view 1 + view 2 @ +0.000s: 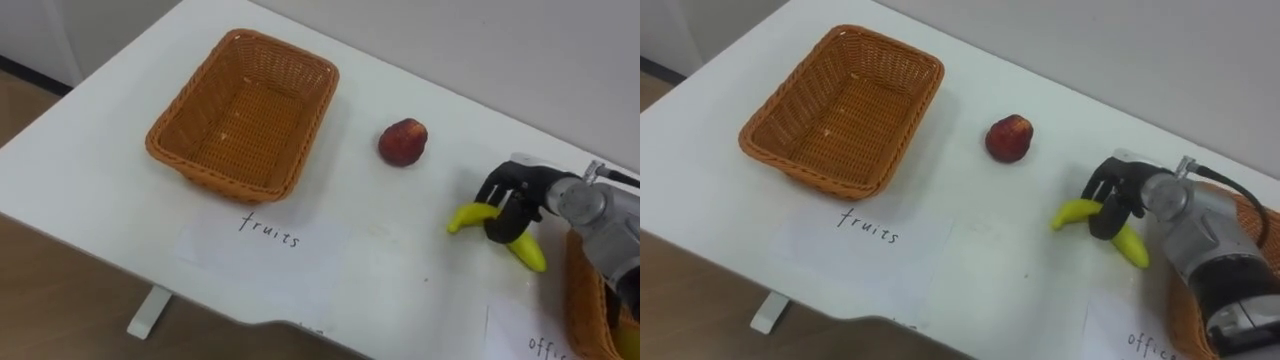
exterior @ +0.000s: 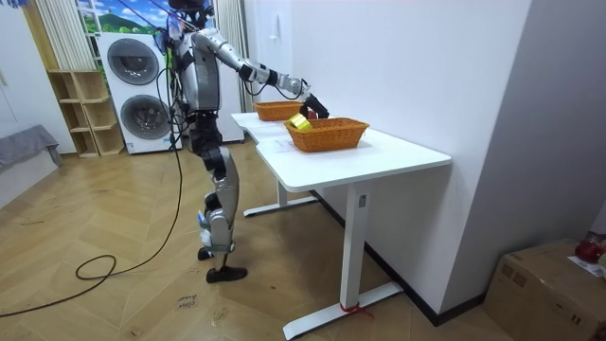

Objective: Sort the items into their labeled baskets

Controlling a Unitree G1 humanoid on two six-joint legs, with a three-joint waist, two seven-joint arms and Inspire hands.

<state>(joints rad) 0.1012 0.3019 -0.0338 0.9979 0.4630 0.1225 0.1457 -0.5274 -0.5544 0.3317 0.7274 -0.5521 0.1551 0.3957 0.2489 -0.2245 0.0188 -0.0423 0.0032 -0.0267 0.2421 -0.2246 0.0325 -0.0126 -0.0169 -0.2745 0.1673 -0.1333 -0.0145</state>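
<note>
A yellow banana lies at the right of the white table, and my right hand is shut on its middle, dark fingers curled over it. Whether the banana rests on the table or is just off it I cannot tell. A red round fruit sits alone to the left of the hand. Further left stands the fruit basket, a brown wicker one with nothing in it. The office basket shows at the right edge, under my forearm. In the room view I stand at the table with my right hand stretched over the banana.
A paper label lies in front of the fruit basket and another label in front of the office basket. The table's near edge runs along the bottom left, with wooden floor below. A white wall backs the table.
</note>
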